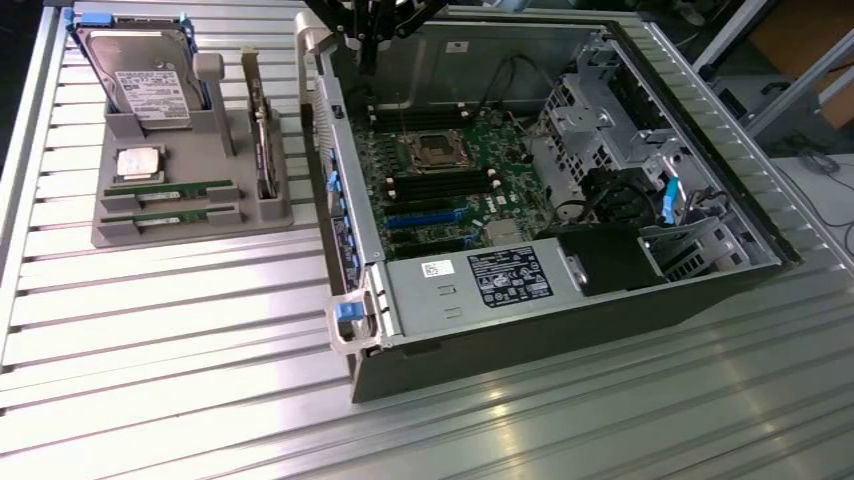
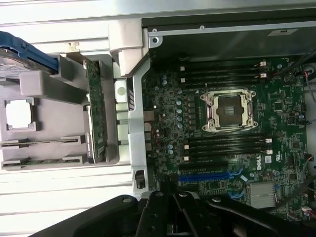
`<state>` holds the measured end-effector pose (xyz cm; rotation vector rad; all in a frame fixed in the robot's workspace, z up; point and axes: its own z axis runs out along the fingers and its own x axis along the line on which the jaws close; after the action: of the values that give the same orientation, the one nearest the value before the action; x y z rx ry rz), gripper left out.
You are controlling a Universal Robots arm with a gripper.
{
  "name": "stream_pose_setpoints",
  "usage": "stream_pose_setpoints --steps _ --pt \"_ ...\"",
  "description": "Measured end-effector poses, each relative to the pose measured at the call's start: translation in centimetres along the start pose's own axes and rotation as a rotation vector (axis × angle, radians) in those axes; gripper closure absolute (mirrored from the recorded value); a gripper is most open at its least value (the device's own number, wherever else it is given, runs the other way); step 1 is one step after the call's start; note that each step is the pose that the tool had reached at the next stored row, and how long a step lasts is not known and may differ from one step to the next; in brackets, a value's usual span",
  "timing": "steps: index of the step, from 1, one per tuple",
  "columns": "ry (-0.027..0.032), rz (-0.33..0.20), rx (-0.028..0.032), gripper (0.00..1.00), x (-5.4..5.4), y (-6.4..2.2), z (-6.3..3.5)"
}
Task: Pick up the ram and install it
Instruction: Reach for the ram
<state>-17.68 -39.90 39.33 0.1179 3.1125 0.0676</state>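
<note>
The end effector [image 1: 374,28] hangs shut and empty over the far end of the open computer case [image 1: 561,330]; the ram [image 1: 170,188] lies in the grey tray [image 1: 134,235] on the counter [image 1: 160,350], at the exterior view's left

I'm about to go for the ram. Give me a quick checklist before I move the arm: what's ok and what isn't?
1. Ram available: two ram sticks sit in slots of the gray holder. Ok.
2. Gripper ready to pick: it is shut and holds nothing. Not ok.
3. Gripper over the ram: it hangs by the far end of the open case, apart from the holder. Not ok.
4. Memory slots free: the black slots beside the CPU socket look empty. Ok.
5. Slot latches open: cannot tell.
</note>
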Motion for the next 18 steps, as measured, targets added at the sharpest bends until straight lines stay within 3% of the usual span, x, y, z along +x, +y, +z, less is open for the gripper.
stream_pose_setpoints --steps 18 --pt "-0.0001 0.000 -0.0001 0.89 1.8 -0.14 -0.05"
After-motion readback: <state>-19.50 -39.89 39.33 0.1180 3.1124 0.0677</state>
